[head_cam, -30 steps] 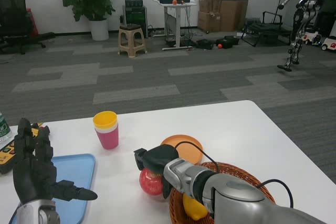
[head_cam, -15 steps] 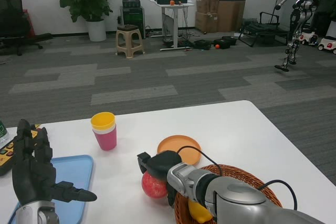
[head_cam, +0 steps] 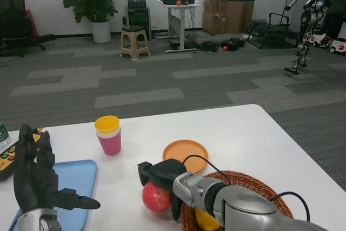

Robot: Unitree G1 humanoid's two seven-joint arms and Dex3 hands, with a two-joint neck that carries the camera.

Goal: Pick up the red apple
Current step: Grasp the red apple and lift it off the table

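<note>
Red apple (head_cam: 155, 197) ×1, gripped by right hand (head_cam: 160, 176) fingers | left hand (head_cam: 37, 179) ×1, spread, holding nothing

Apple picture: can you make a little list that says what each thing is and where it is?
apple: red, on the table, left of the basket
right hand: black, curled over the apple's top
left hand: raised over the blue tray, fingers apart, holding nothing
basket: wicker, under the right arm, with something yellow inside
plate: orange, behind the apple
cups: yellow in pink, stacked, upright
</note>
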